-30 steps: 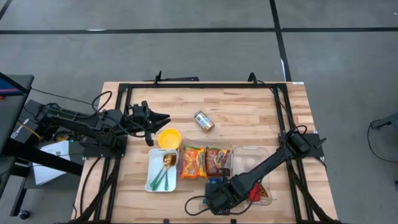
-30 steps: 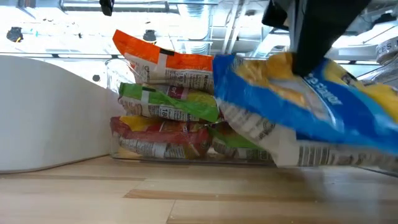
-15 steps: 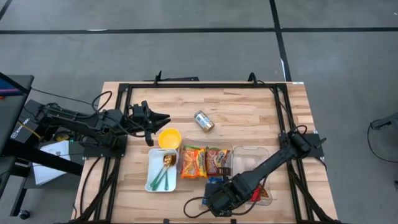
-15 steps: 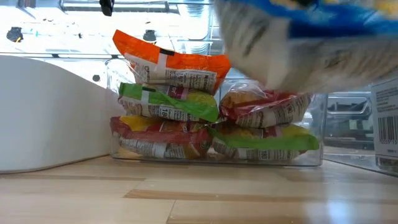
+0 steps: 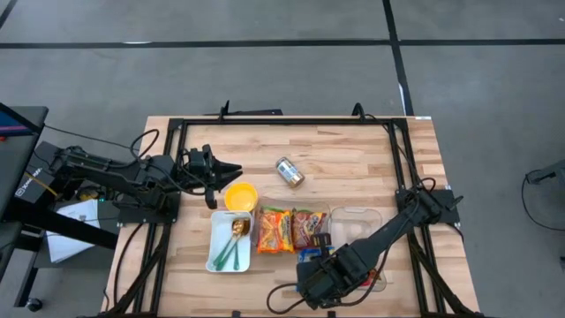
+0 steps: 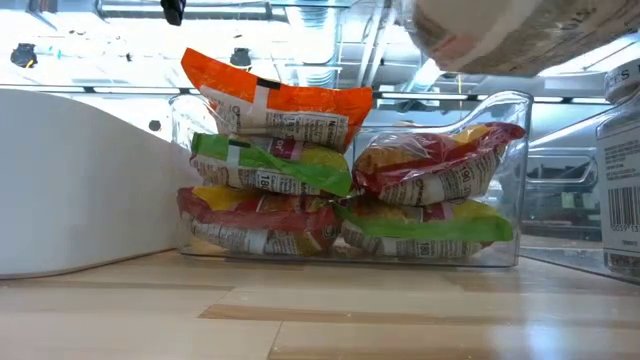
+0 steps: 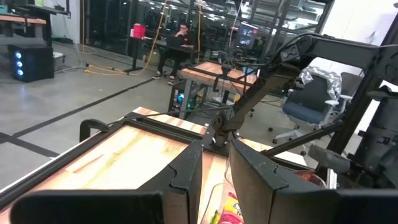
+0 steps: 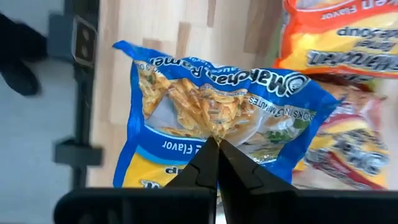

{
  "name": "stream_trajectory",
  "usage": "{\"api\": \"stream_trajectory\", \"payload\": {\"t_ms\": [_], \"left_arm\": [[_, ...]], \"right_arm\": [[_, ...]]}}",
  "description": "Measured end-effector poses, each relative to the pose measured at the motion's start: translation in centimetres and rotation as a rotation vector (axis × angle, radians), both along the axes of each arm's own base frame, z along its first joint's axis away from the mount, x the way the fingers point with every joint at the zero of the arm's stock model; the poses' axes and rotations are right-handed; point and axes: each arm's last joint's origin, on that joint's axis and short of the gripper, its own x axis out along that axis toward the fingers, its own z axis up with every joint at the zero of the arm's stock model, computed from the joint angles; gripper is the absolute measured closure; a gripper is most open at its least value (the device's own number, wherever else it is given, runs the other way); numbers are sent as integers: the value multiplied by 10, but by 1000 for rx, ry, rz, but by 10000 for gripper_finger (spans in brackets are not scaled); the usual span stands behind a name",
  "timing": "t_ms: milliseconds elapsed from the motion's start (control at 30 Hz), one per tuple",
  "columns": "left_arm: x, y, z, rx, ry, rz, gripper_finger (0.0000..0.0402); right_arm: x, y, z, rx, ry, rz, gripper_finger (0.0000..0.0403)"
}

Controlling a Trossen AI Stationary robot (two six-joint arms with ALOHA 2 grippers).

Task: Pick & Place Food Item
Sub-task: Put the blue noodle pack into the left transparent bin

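A blue ramen packet [image 8: 211, 106] hangs under my right gripper [image 8: 217, 148], which is shut on it near the table's near edge [image 5: 311, 261]. In the low view only the packet's underside [image 6: 500, 40] shows, above and in front of the clear bin [image 6: 505, 110]. The bin holds several ramen packets [image 5: 291, 230] stacked in two piles, orange, green and red. My left gripper [image 5: 231, 166] waits level over the table's left part, its fingers a little apart [image 7: 215, 163] with nothing between them. My right gripper pinches the middle of the blue packet's printed face [image 8: 219, 132] between its two fingertips. The fingers come from above, pointing steeply down. The packet hangs below them, lifted clear of the table and higher than the bin's rim.
A white tray [image 5: 216, 256] with utensils and a yellow bowl [image 5: 240, 196] stand left of the bin. A tin can [image 5: 290, 172] lies farther back. A clear container [image 5: 357, 223] with a red item in it stands right of the bin. A black frame [image 5: 282, 122] runs around the work area.
My right gripper has gone up, staying shut on the blue packet. The packet, which hung low in front of the bin a second ago, has risen above the bin's rim and almost out of the low view.
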Motion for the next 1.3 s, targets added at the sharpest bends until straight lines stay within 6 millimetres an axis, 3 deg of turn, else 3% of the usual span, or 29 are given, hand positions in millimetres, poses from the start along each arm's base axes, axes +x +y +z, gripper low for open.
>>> {"api": "stream_trajectory", "payload": {"t_ms": [300, 800, 1300], "left_arm": [[0, 0, 0, 0, 0, 0, 325], [0, 0, 0, 5, 2, 0, 325], [0, 0, 0, 32, 8, 0, 325]], "right_arm": [[7, -18, 3, -49, 49, 115, 403], [29, -75, 14, -8, 89, 162, 403], [40, -113, 18, 27, 106, 81, 403]]}}
